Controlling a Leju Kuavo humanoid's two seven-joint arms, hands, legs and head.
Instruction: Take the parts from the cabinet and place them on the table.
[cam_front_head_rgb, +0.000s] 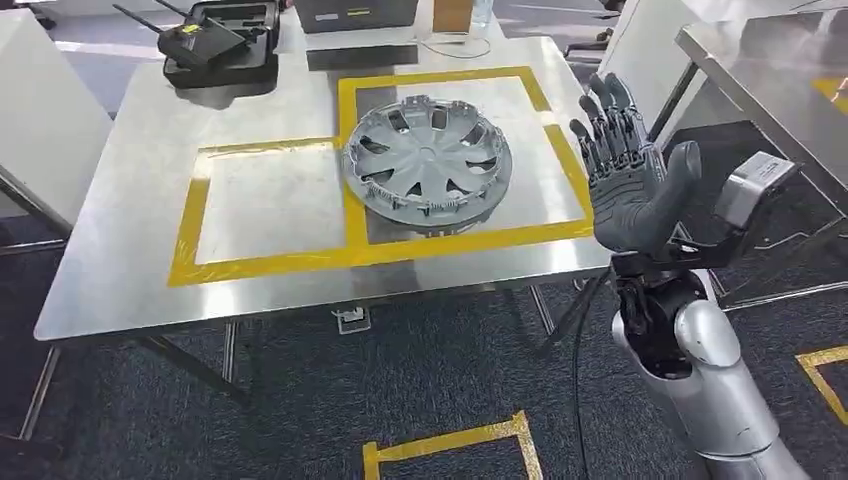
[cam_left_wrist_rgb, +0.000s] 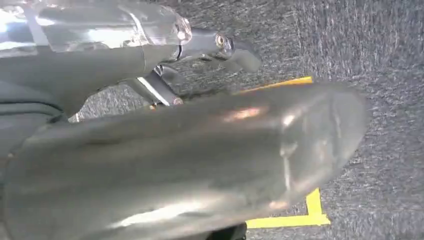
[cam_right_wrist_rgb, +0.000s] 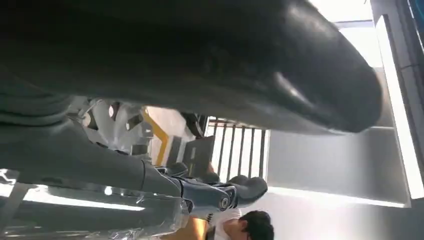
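Steel table (cam_front_head_rgb: 130, 270) | hubcap (cam_front_head_rgb: 428, 165) inside yellow tape; right robot hand (cam_front_head_rgb: 625, 170) empty, no legible writing

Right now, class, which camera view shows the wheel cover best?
The head view: the whole wheel cover lies on the table. The right wrist view catches a slice past the right hand; the left wrist view faces floor.

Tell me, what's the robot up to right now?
Right hand raised beside the table, fingers spread, holding nothing. Left hand holds nothing visible. Hubcap lies flat on the table, overlapping the yellow tape. Nothing in the way.
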